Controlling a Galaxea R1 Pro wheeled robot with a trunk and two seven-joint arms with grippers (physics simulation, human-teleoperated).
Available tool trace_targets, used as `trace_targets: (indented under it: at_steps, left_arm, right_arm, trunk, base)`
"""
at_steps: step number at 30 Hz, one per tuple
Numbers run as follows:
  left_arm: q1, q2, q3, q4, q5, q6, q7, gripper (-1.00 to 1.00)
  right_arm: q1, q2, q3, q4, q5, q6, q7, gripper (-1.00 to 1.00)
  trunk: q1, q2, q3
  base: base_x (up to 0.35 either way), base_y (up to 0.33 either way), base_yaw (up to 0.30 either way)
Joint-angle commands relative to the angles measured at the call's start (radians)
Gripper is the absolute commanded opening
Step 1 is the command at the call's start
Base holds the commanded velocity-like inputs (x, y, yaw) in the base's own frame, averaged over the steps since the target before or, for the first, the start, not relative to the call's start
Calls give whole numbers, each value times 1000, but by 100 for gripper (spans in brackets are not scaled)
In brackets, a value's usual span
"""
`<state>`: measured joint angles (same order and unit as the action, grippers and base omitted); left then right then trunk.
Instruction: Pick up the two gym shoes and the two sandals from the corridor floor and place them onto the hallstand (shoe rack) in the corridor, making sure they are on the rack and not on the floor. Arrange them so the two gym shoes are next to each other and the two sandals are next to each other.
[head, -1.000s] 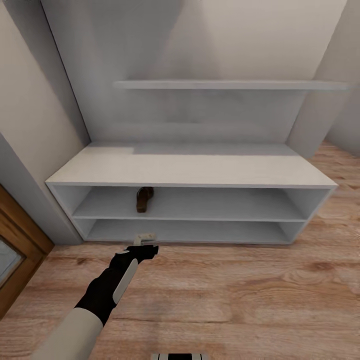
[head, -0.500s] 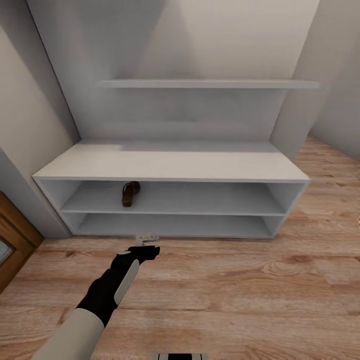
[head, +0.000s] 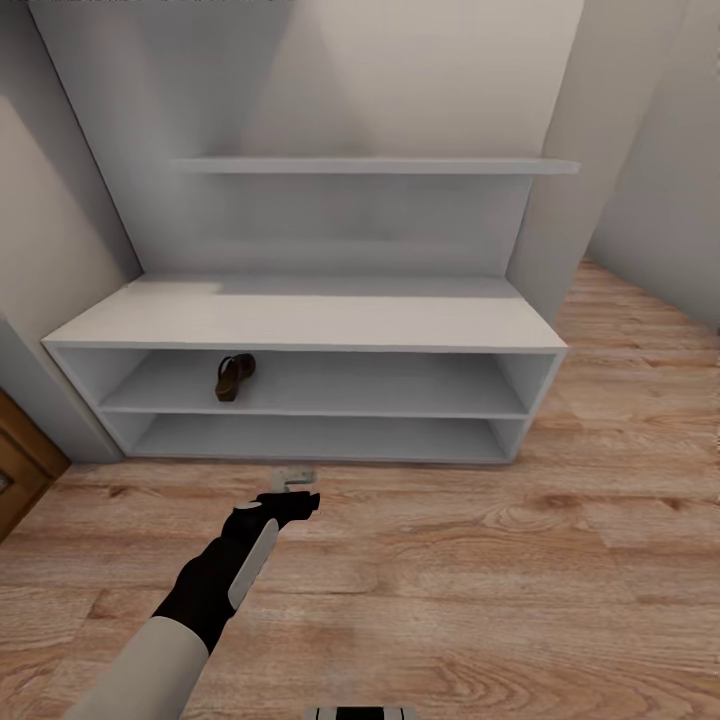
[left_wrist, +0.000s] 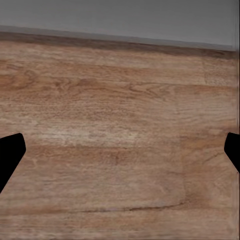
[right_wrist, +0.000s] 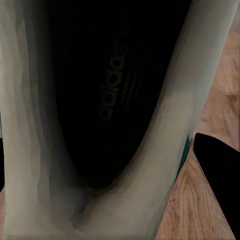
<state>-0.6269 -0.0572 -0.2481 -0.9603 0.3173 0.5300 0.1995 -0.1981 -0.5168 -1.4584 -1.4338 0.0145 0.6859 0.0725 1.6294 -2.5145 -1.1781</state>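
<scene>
Carrying a white gym shoe (right_wrist: 100, 125) clenched in my right gripper (right_wrist: 120, 165), left gripper (head: 293, 480) spread empty, I judge setting it on the long white hallstand (head: 300, 320) comes next.

The left arm (head: 200, 600) has a pale cream-white lower segment that gives way to a matte black forearm and wrist. Along the black forearm runs a long, rounded, light grey inlay panel (head: 250, 565). The black housing narrows toward the left tool (head: 293, 478), whose small end parts are pale grey-beige and blocky. In the left wrist view the fingertips (left_wrist: 11, 152) appear as flat, solid black shapes with angled edges. In the right wrist view one black fingertip (right_wrist: 217, 175) shows the same plain dark, angular look. At the bottom edge of the head view sits a small white and black striped piece of the robot's trunk (head: 358, 713).
</scene>
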Motion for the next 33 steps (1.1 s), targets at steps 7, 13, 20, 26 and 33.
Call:
trace_targets:
  at_steps: [7, 13, 20, 26, 33]
  left_arm:
    - [0, 1, -2, -1, 11, 4, 9, 100]
    - [0, 2, -2, -1, 11, 3, 8, 100]
    - [0, 1, -2, -1, 12, 3, 8, 100]
    - [0, 0, -2, -1, 13, 0, 5, 100]
    - [2, 37, -2, 0, 13, -192, -170, 100]
  right_arm:
    - [-1, 0, -2, -1, 2, 4, 6, -100]
    - [-1, 0, -2, -1, 2, 4, 6, -100]
    - [-1, 0, -2, -1, 2, 4, 6, -100]
    - [-1, 0, -2, -1, 2, 4, 6, -100]
    - [-1, 0, -1, -1, 1, 4, 6, -100]
  trunk:
    - [-1, 0, -1]
    - [-1, 0, -1]
    - [-1, 0, -1]
    - [-1, 0, -1]
    - [-1, 0, -1]
  base:
    - [-265, -182, 0]
    - [-59, -34, 0]
    - [-115, -46, 0]
    - [-241, -121, 0]
    - [-38, -22, 0]
